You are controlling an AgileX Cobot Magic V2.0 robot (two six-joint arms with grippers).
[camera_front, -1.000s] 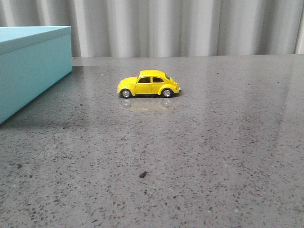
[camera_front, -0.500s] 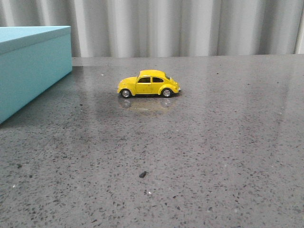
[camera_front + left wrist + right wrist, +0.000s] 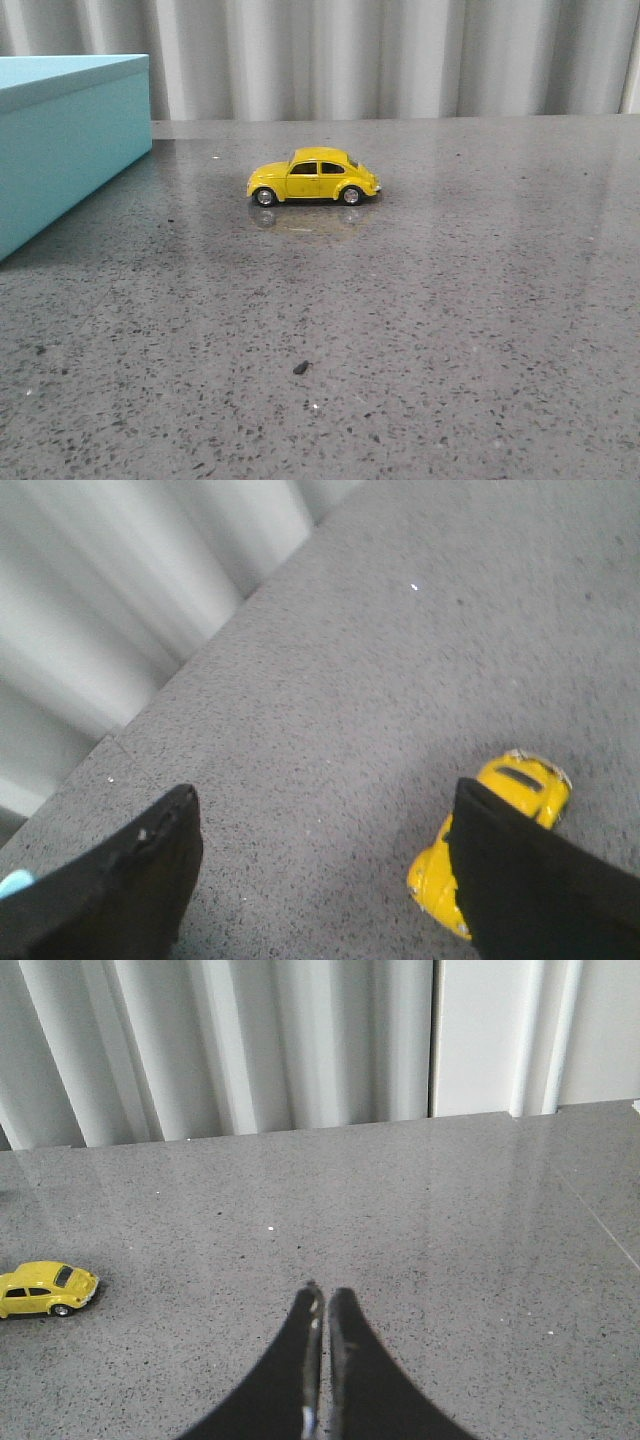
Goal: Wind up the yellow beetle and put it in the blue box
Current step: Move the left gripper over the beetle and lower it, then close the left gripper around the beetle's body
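Beetle: the yellow beetle stands on all four wheels near the middle of the grey speckled table, side-on to the front camera, well apart from the box.

Build: small, rigid, glossy shell; likely light for its size. Rounded roof and slick paint look prone to slipping out of a pinch.

Where to grip: across the flat door sides, low on the body, wheels left free so it can be drawn back along the table to wind it.

Blue box: the blue box sits at the far left edge, its top in place; whether that top lifts off cannot be told from here.

Left gripper: the left gripper is spread wide and empty, above the table, the car just beside one finger and partly hidden by it.

Right gripper: the right gripper has its tips pressed together on nothing, off to the car's right.

Debris: a small dark speck lies on the table nearer the camera.

Risk: car may roll if nudged.
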